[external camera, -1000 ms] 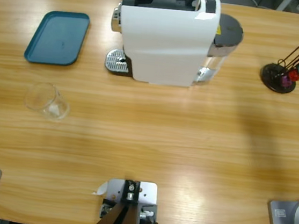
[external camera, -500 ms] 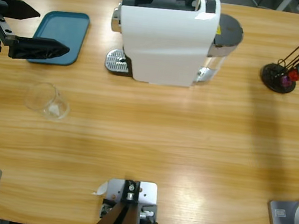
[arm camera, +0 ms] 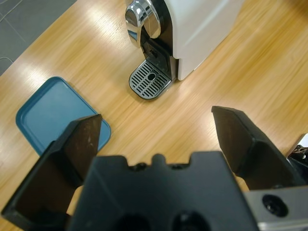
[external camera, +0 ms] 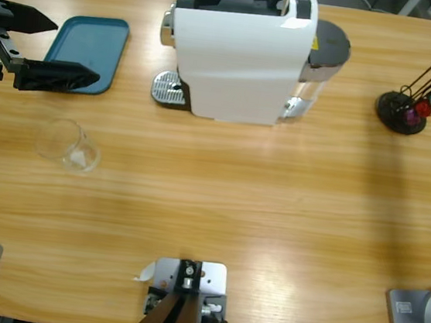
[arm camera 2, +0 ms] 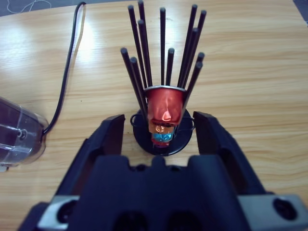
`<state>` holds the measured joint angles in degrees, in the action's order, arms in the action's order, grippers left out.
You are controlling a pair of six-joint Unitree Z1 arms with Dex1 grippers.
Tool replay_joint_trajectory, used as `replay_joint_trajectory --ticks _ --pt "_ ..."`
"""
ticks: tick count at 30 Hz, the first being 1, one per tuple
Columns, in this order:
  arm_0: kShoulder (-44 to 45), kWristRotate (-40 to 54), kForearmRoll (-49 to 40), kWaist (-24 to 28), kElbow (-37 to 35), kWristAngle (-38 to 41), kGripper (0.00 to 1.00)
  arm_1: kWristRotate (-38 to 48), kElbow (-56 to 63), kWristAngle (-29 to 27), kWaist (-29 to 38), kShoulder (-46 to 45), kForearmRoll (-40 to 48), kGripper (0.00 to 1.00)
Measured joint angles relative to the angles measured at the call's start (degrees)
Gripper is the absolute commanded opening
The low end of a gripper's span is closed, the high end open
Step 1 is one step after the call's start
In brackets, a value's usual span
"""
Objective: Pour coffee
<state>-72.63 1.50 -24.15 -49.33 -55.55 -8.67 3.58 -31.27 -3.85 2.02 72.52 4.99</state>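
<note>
The white coffee machine (external camera: 240,51) stands at the back middle of the table, its drip grate (external camera: 167,90) on its left side. A clear glass cup (external camera: 65,144) sits at the front left; I cannot make out coffee in it. My left gripper (external camera: 78,52) reaches in from the left edge, open, over the blue tray (external camera: 97,39). Its wrist view looks past the open jaws (arm camera: 156,115) at the machine (arm camera: 202,24), grate (arm camera: 150,82) and tray (arm camera: 53,110). My right gripper (arm camera 2: 159,118) is open above a red capsule (arm camera 2: 165,103) on the capsule stand (arm camera 2: 163,139).
The black capsule stand (external camera: 402,111) with coloured capsules stands at the back right. The machine's water tank (arm camera 2: 17,132) and a black cable (arm camera 2: 67,72) lie left of the stand in the right wrist view. Bare wood stretches across the front of the table.
The left gripper came in from the left edge over the blue tray and has barely shifted in the last half second. The cup and machine have not moved.
</note>
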Motion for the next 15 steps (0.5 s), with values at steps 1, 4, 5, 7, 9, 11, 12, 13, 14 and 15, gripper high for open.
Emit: replay_joint_trajectory --ticks 1,4,5,7,9,11,12,13,14,15 --pt "0.0 0.0 0.0 0.0 0.1 0.0 1.0 -0.1 0.0 0.0 -0.2 0.0 0.2 0.508" --pt "0.0 0.0 0.0 0.0 0.5 0.0 1.0 -0.3 0.0 0.0 -1.2 0.1 1.0 0.504" --pt "0.0 0.0 0.0 0.0 0.6 0.0 1.0 -0.3 0.0 0.0 -1.3 0.2 1.2 0.503" --pt "0.0 0.0 -0.1 0.0 0.6 0.0 1.0 -0.3 0.0 0.2 -1.5 0.4 1.6 0.401" --pt "0.0 0.0 -0.1 0.0 0.6 0.0 1.0 -0.3 0.0 0.5 -1.6 0.7 2.1 0.376" --pt "0.0 0.0 -0.1 0.0 0.6 0.0 1.0 -0.3 0.0 0.7 -1.6 1.0 2.5 0.324" --pt "0.0 0.0 -0.1 0.0 0.6 0.0 1.0 -0.5 0.0 0.8 -1.6 1.1 2.7 0.26" --pt "0.0 0.0 -0.1 0.0 0.6 0.0 1.0 -0.6 0.0 0.9 -1.6 1.2 2.8 0.252" --pt "0.0 0.0 -0.1 0.0 0.7 0.0 1.0 -0.7 0.0 1.0 -1.6 1.3 2.8 0.223" --pt "0.0 0.0 -0.1 0.0 0.7 0.0 1.0 -0.8 0.0 1.0 -1.6 1.4 2.8 0.2"
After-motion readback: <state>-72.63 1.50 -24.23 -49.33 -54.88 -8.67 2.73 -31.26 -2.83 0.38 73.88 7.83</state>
